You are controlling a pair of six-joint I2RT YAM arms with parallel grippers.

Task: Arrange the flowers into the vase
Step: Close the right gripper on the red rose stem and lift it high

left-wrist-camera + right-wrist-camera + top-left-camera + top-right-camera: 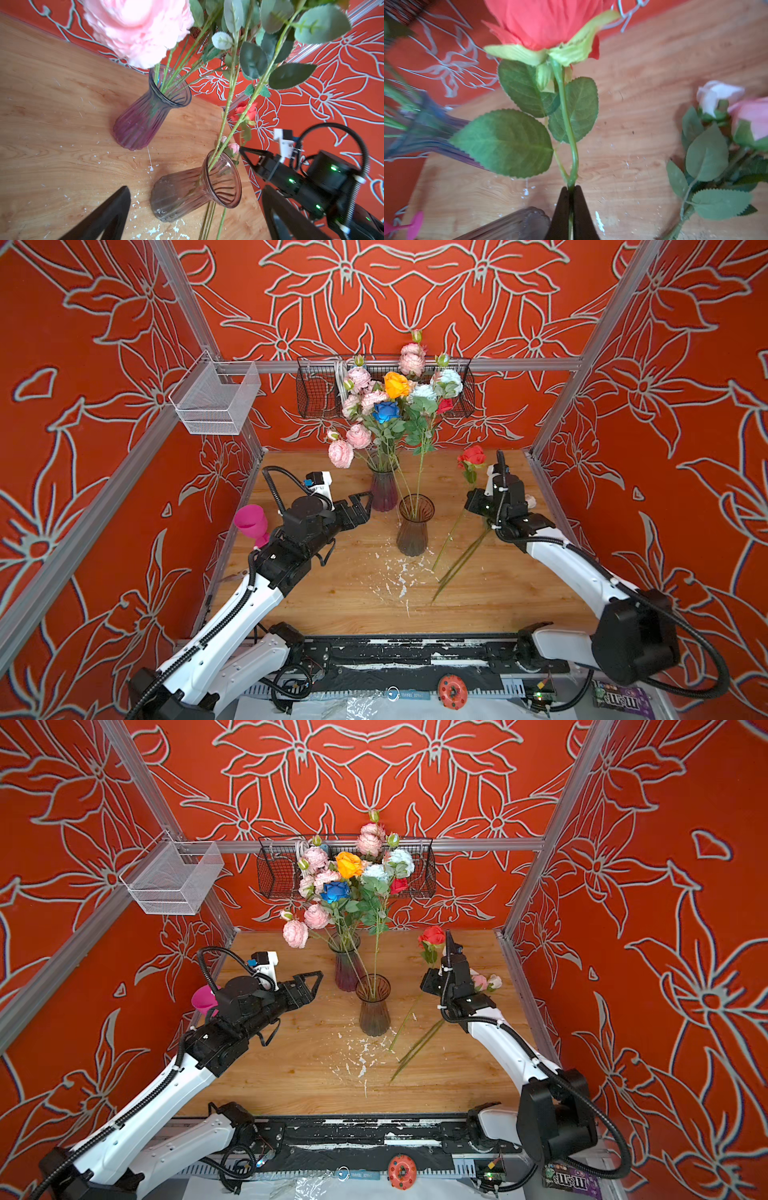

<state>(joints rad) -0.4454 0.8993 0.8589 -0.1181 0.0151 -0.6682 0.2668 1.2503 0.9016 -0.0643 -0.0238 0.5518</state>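
Fingers [561, 207] of right gripper [571, 188] are clamped on red rose [546, 22] stem, right of brown vase [414, 526]; left gripper [365, 508] is spread wide, left of it; vase may be toppled if leaves are snagged at rim.

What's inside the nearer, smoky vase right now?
The nearer vase holds two thin green stems that lean on its rim, with leaves well above it. The ribbed tinted glass hides where the stem ends rest, and which blooms they carry is unclear.
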